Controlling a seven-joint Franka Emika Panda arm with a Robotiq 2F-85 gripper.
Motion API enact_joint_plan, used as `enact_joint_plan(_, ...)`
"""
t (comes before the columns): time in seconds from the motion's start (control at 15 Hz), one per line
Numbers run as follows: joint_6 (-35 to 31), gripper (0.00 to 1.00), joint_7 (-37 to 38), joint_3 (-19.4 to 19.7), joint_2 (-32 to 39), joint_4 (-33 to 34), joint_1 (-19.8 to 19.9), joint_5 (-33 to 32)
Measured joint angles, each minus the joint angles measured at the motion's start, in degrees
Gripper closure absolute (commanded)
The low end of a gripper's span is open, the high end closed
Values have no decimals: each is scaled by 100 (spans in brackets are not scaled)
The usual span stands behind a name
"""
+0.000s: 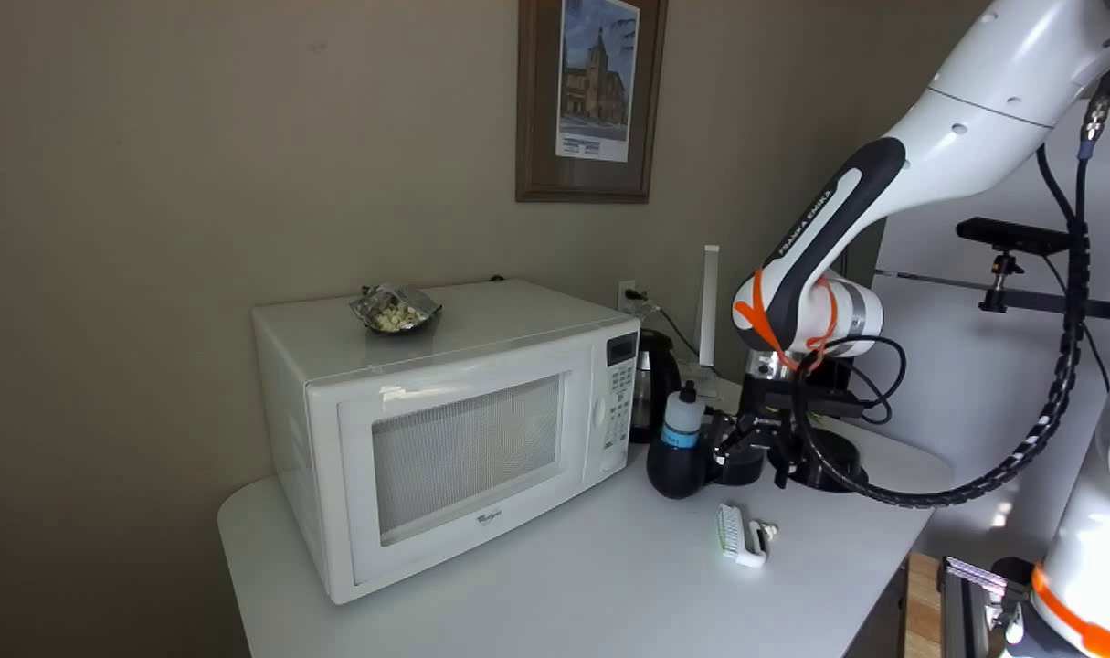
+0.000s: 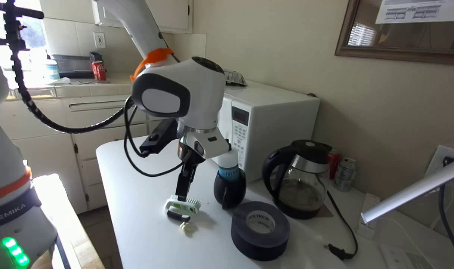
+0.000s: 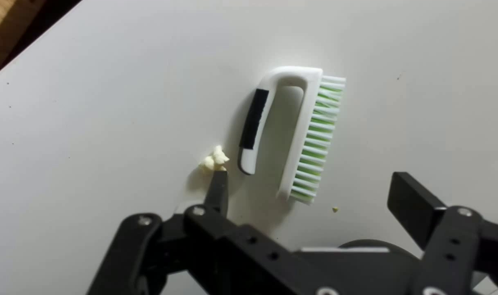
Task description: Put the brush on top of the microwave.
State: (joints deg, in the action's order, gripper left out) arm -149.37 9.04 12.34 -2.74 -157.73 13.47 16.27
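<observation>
The brush [image 3: 301, 137] is white with green and white bristles and a dark grip on its handle. It lies on its side on the white table; it also shows in both exterior views [image 1: 728, 533] [image 2: 173, 204]. My gripper [image 3: 309, 180] is wide open and empty. In the wrist view the brush's lower end lies between the fingertips. In an exterior view the gripper [image 1: 751, 464] is above the table, apart from the brush; in an exterior view the fingers [image 2: 182, 194] overlap the brush. The white microwave [image 1: 468, 457] stands on the table and also shows from its side [image 2: 284, 112].
An open foil bag of popcorn [image 1: 396, 313] sits on the microwave top. A popcorn piece [image 3: 214, 160] lies beside the brush handle. A bottle in a dark holder [image 2: 229, 179], a glass kettle [image 2: 303, 186] and a tape roll [image 2: 260, 233] stand near the gripper.
</observation>
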Motion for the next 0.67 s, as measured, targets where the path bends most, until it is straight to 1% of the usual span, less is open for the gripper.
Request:
enact_joint_plan(0.27,-421,0,-270,-58,519,27,-97,640)
enact_joint_plan(0.33,-544,3,-390,-98,637,41,-103,852)
enact_joint_plan(0.53,-838,5,-763,-277,960,131,-103,1490)
enact_joint_plan(0.6,-903,8,-862,-341,1057,178,-103,1663)
enact_joint_plan(0.67,-941,9,-946,-405,1149,232,-102,1818)
